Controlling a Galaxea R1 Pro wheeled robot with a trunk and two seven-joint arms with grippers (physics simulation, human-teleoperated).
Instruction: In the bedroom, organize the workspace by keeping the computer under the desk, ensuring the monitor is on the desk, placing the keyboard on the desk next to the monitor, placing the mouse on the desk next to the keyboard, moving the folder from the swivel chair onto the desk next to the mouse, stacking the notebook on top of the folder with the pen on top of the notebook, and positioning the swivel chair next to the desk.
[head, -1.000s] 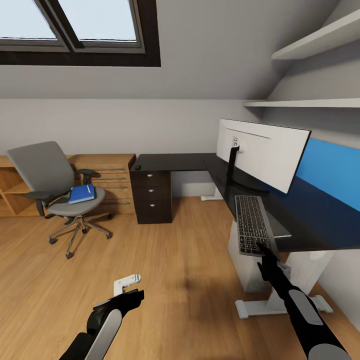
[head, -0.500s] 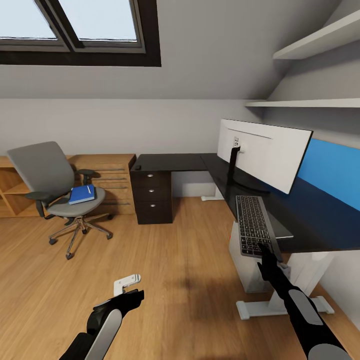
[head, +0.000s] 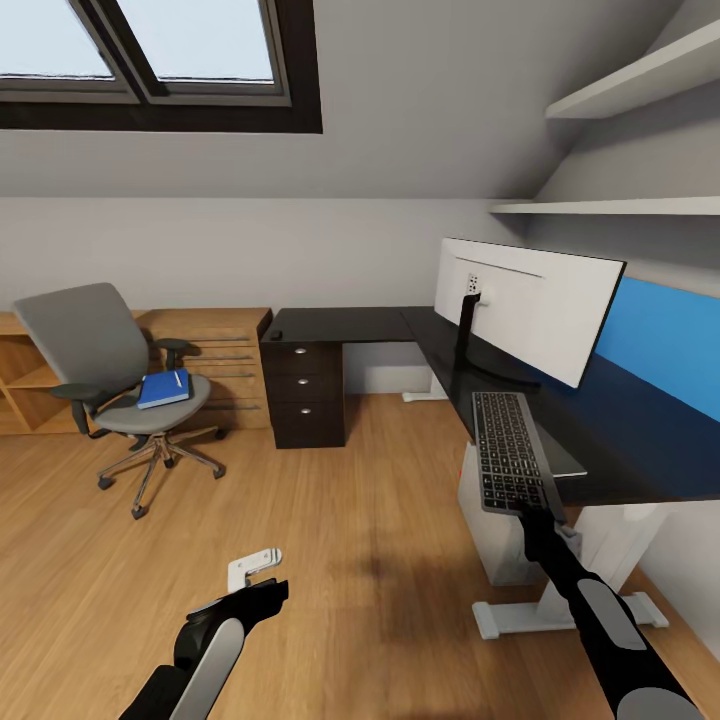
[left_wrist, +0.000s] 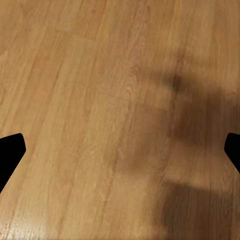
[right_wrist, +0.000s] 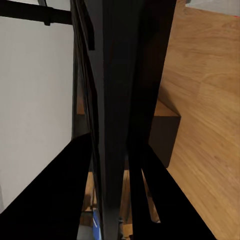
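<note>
The keyboard (head: 508, 450) lies lengthwise on the desk (head: 360, 323), its near end over the front edge. My right gripper (head: 535, 516) meets that end. In the right wrist view the right gripper (right_wrist: 112, 145) has a finger on each side of the keyboard's dark slab (right_wrist: 117, 100). The monitor (head: 525, 305) stands behind it, white back toward me. The mouse (head: 275, 335) sits at the desk's far left end. The blue folder (head: 163, 388) with the white pen (head: 178, 379) on it rests on the swivel chair (head: 100, 360). The computer (head: 490, 530) stands under the desk. My left gripper (head: 255, 570) hangs open over the floor (left_wrist: 120, 100).
A light wooden dresser (head: 215, 350) and low shelving (head: 25, 385) line the back wall behind the chair. The desk's dark drawer unit (head: 303, 395) stands at its left end. White wall shelves (head: 620, 205) hang above the desk. Wood floor (head: 350, 520) lies between me and the chair.
The keyboard's near end has shifted slightly to the right. My right gripper's tips, earlier seen over the keys, now sit at the keyboard's near edge. The left arm has not moved.
</note>
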